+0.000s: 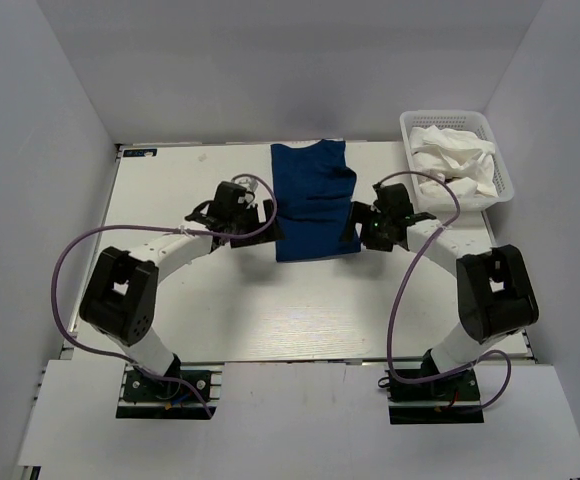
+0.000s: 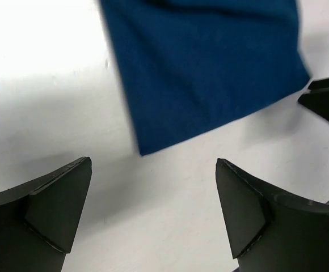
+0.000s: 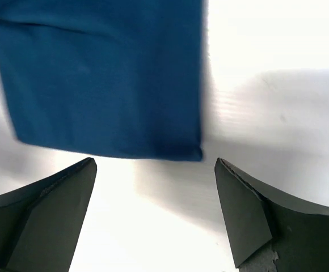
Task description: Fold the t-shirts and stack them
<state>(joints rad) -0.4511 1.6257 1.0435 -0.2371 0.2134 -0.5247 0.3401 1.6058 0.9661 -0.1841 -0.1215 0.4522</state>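
Observation:
The navy t-shirt lies folded into a tall rectangle at the middle back of the table. My left gripper is just off its lower left corner, open and empty. In the left wrist view the navy t-shirt lies beyond the left gripper, with only bare table between the fingers. My right gripper stands open at the lower right corner. The right wrist view has the navy t-shirt ahead of the right gripper, not touched. The white t-shirt lies crumpled in the basket.
A white plastic lattice basket stands at the back right corner of the white table. White walls close in the table on three sides. A finger of the right gripper shows at the right edge of the left wrist view.

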